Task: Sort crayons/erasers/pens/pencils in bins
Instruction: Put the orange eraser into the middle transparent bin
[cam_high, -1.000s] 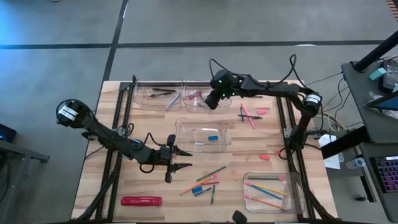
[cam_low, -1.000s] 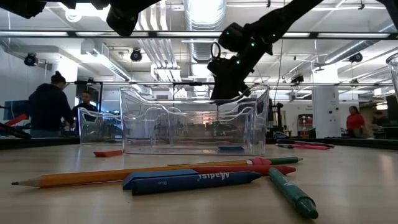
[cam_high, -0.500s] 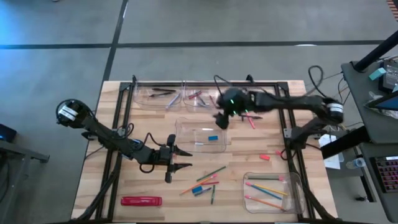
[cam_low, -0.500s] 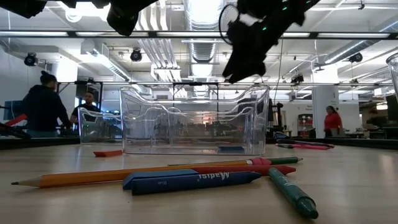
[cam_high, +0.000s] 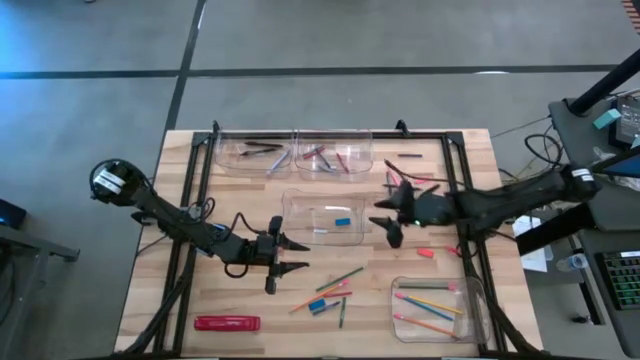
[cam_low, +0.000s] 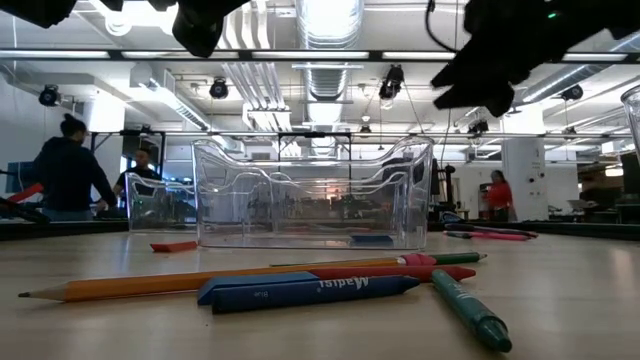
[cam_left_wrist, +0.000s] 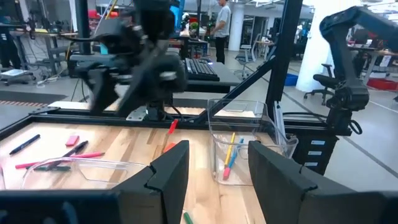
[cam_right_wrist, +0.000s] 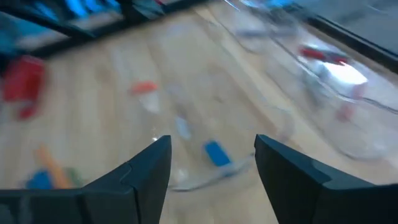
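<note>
— Where's the right gripper (cam_high: 386, 222)?
— Fingers apart, empty, just beside the middle bin (cam_high: 300, 232) holding a blue eraser (cam_high: 343, 221).
— The left gripper (cam_high: 296, 254)?
— Partly open, near the counter's (cam_high: 150, 300) front edge.

Grey floor (cam_high: 300, 40), ceiling ducts (cam_low: 245, 80)
</note>
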